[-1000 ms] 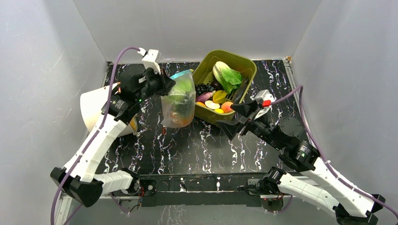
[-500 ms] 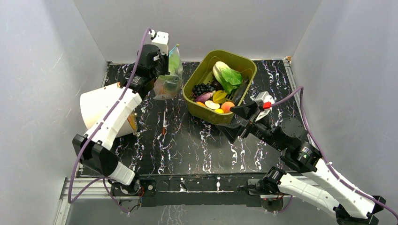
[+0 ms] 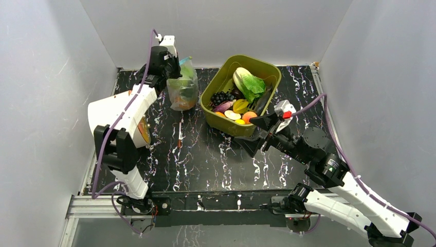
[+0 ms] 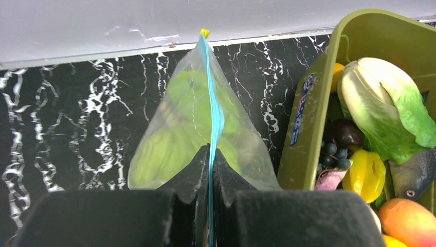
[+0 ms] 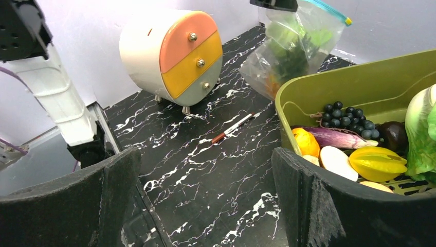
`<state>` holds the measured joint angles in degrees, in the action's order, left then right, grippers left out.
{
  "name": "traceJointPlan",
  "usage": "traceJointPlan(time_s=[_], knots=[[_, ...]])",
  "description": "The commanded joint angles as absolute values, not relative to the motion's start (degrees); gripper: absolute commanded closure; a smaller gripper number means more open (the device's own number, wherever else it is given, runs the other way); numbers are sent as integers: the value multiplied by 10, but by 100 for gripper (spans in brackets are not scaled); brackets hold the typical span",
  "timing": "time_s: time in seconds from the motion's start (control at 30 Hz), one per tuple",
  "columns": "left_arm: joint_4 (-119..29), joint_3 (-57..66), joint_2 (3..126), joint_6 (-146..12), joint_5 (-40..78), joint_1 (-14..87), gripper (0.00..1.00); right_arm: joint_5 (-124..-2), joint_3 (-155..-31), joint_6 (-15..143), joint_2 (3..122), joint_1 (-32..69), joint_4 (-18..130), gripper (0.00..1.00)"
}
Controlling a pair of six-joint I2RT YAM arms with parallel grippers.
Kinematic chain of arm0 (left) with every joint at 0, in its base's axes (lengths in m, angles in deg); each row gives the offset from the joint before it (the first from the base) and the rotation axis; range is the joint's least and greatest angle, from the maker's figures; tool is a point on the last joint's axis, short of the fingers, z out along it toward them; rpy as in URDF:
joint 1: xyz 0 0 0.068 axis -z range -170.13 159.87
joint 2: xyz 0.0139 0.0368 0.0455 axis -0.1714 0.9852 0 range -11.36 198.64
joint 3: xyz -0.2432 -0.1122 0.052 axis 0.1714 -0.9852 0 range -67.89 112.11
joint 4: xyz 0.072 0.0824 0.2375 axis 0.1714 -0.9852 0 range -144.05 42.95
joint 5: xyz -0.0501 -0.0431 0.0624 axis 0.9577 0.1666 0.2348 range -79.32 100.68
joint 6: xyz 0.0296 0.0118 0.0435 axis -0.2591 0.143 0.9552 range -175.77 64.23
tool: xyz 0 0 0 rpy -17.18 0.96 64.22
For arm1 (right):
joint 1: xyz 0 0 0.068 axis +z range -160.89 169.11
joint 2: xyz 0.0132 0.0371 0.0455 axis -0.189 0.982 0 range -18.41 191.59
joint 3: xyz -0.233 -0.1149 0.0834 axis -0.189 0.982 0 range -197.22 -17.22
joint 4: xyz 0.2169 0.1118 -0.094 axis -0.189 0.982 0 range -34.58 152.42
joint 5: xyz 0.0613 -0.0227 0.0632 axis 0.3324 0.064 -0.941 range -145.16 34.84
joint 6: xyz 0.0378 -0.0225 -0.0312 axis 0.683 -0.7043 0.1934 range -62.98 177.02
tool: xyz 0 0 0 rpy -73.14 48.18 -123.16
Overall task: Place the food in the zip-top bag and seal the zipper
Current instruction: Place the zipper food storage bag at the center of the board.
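Where the left arm reaches far across toward the back wall, its left gripper (image 4: 210,154) is pinched tight on the thin light-blue zipper (image 4: 216,116) of the clear, crinkly plastic zip-top bag (image 3: 183,92). The strip runs straight out between the two black fingers to a small yellow tab at its far end. Below that grasp the bag hangs down toward the black, white-veined marble-pattern table (image 3: 205,164); I cannot tell whether its bottom rests there. Inside it, beneath the fingers, sits some of the toy food (image 5: 288,51): pale-green leafy shapes above and something orange lower down. Whether the zipper is pressed shut along its whole length I cannot make out.

Just to the right of that hand stands the olive-green plastic tub (image 3: 218,82), close beside the bag and heaped with more toys: a pale-green cabbage (image 4: 380,108), a cluster of dark grapes (image 5: 344,116), a yellow star fruit (image 5: 378,162), a purple aubergine (image 5: 334,138) and an orange fruit (image 5: 306,143).

The right gripper (image 5: 205,164) is spread wide with nothing between its fingers, hovering high over the table at the tub's near corner, with the tub's wall right in front of its right finger. Beyond its left finger lies a slim red-and-white pen (image 5: 231,128), and farther off a white rounded drawer unit with orange, yellow and grey fronts (image 5: 172,56).
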<state>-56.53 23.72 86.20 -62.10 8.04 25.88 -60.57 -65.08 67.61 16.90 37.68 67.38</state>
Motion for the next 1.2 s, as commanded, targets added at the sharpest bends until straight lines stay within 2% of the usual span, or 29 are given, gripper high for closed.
traceJointPlan(time_s=[0.0,0.23,0.37,0.5,0.57,0.67,0.73,1.0,1.13,1.17], knots=[[-469,265,877,-693,168,243,100,-612,-665,673,166,375,647,2],[-355,184,897,-854,269,204,100,-617,-676,673,181,375,646,2],[-360,147,902,-845,255,176,100,-619,-672,677,180,375,646,2],[-434,172,924,-795,205,156,98,-618,-675,675,182,375,646,2],[-470,190,938,-769,188,148,88,-618,-676,674,184,375,646,2],[-499,204,946,-735,178,143,64,-618,-675,675,187,375,644,2],[-502,205,939,-716,181,143,54,-612,-671,683,190,375,644,2],[-550,205,870,-677,95,143,25,-600,-653,701,196,375,671,2],[-581,186,825,-698,72,143,20,-572,-646,713,192,375,692,2],[-576,169,807,-707,83,143,12,-555,-647,723,195,375,704,2]])
